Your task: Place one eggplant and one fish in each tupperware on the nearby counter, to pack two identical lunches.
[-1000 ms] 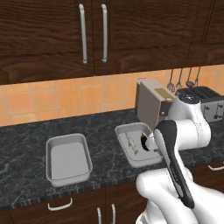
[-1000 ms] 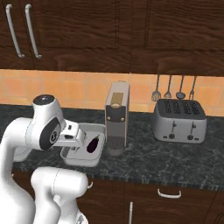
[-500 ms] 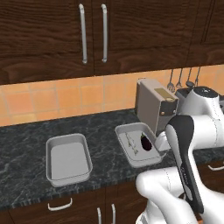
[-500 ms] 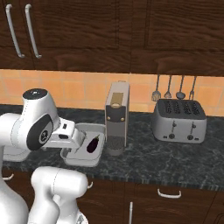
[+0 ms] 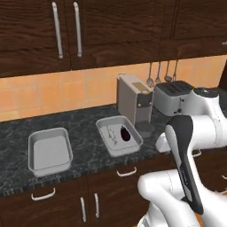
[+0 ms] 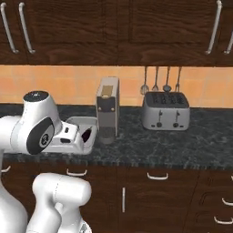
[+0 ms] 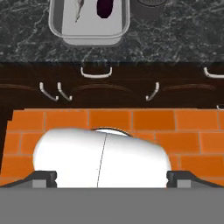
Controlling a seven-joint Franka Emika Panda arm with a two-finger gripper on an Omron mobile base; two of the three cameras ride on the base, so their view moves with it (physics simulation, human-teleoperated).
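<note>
Two pale-grey tupperware stand on the dark marbled counter (image 5: 84, 122). The left tupperware (image 5: 49, 150) has nothing in it. The right tupperware (image 5: 135, 142) (image 6: 82, 121) (image 7: 89, 35) holds a near-black eggplant (image 5: 125, 133) (image 6: 85, 133) (image 7: 104, 8) and a small silvery fish (image 5: 111, 134) (image 7: 78, 8) side by side. My gripper (image 7: 111, 178) is open with nothing between its fingertips (image 7: 43, 177). It hangs in front of the cabinet doors, back from the counter edge and clear of the right tupperware.
A beige coffee machine (image 5: 133, 104) (image 6: 108, 109) stands right beside the filled tupperware, and a toaster (image 5: 173, 97) (image 6: 165, 110) is further right. Utensils (image 6: 161, 81) hang on the orange-tiled wall. Curved handles (image 7: 95, 72) stick out from the cabinet fronts below the counter.
The whole scene has slid left in both base views, so the camera has moved. The arm has pulled back from over the right tupperware; eggplant and fish stay inside it.
</note>
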